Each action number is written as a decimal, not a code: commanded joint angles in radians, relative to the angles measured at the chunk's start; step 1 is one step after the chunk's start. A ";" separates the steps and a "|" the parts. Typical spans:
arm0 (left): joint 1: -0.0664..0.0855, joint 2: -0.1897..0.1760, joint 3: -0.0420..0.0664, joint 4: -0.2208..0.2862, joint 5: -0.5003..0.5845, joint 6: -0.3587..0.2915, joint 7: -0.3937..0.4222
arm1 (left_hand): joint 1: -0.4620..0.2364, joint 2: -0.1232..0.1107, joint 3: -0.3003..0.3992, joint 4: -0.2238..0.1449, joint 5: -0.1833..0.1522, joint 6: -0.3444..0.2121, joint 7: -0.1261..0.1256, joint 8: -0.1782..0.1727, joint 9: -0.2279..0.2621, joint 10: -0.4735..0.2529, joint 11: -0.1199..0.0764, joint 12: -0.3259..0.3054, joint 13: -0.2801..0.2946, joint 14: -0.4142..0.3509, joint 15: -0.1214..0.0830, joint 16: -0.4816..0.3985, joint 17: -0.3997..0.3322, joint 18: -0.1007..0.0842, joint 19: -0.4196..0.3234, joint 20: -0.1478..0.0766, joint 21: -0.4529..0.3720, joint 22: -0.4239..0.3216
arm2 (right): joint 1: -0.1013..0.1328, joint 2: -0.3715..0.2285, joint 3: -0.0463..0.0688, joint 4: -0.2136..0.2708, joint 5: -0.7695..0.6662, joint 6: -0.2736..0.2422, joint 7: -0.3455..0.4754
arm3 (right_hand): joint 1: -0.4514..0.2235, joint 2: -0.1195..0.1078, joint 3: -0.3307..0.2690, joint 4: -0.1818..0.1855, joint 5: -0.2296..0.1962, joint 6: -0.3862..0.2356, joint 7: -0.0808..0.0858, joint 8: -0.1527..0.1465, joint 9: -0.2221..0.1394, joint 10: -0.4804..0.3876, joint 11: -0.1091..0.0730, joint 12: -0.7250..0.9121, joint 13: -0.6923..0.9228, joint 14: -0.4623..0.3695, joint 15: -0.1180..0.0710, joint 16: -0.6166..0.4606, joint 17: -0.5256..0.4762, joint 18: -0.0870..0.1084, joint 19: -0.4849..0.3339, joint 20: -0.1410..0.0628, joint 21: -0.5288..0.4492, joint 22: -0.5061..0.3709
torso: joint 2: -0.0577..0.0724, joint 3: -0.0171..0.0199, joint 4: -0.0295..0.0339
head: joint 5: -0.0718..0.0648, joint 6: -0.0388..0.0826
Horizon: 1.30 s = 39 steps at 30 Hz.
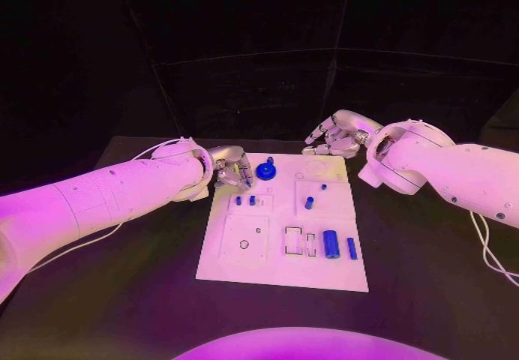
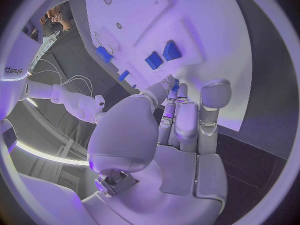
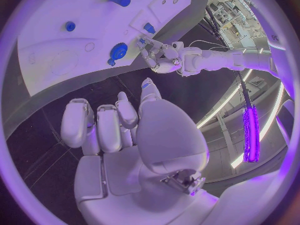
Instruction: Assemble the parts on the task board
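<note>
The white task board [image 1: 279, 262] lies in the middle of the black table. A round blue part [image 1: 266, 172] sits near its far left corner, also seen as the round blue part [image 3: 117, 51]. Small blue pegs [image 1: 245, 200] stand further in, and two blue cylinders [image 1: 331, 244] lie near the front right. My left hand [image 1: 230, 171] hovers at the board's far left edge, right beside the round part. Its fingers [image 2: 186, 120] are drawn together and a bit of blue shows at their tips. I cannot tell if it is pinched. My right hand [image 1: 335, 136] hangs beyond the far edge, fingers loosely bent, holding nothing.
Empty recesses [image 1: 294, 240] and outlines mark the board's near half. Bare black table [image 1: 130, 300] runs round the board on all sides. A white cable [image 1: 489, 247] hangs from my right arm.
</note>
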 commanded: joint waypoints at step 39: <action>-0.005 0.022 -0.005 0.003 -0.027 0.021 -0.025 | -0.014 -0.003 0.014 -0.006 0.006 0.014 0.001 -0.007 -0.001 0.016 -0.001 -0.011 0.001 0.008 -0.003 0.007 -0.004 -0.018 0.000 -0.002 0.015 0.014 | 0.002 0.002 0.001 -0.002 0.001 0.003 0.008 | 0.003 0.008 -0.005 -0.001 0.004 -0.006 -0.001 0.006 -0.001 -0.007 0.001 -0.003 -0.001 0.030 -0.006 -0.006 -0.001 0.010 -0.004 -0.002 -0.005 -0.001 | 0.000 -0.0007 0.0007 | -0.006 -0.006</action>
